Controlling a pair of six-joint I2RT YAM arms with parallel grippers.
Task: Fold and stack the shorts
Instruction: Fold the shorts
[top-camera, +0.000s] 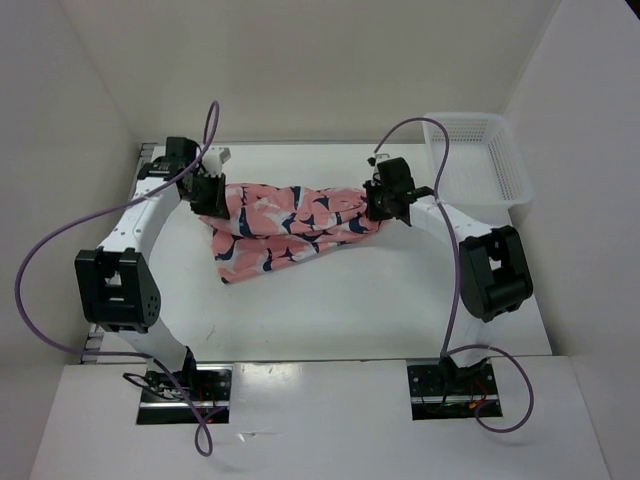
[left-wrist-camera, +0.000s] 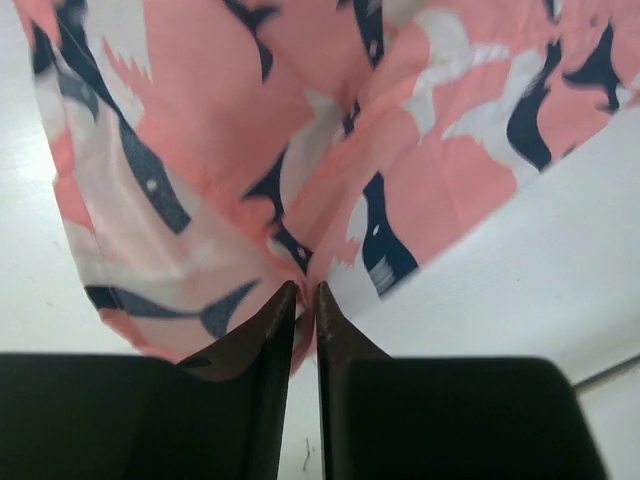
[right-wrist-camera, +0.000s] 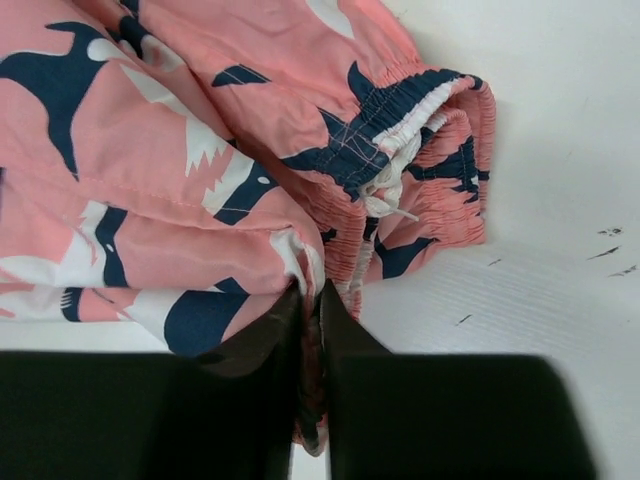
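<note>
Pinching shorts (top-camera: 290, 225): left hand (top-camera: 216, 196), right hand (top-camera: 380, 203).

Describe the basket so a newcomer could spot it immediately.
Take the white table and go to its far right corner. The basket sits there: white plastic mesh, the only rigid container, unlike the soft coral shorts mid-table.

Shorts (top-camera: 290, 225): coral pink, printed all over with dark navy and white whale-like shapes; white inside the waistband, white drawcord.
Basket (top-camera: 478, 160): white mesh.
Table (top-camera: 350, 300): white, a few dark scuffs.
Cables (top-camera: 213, 118): purple.
Left arm (top-camera: 140, 215), right arm (top-camera: 445, 220): white links, black joints.
</note>
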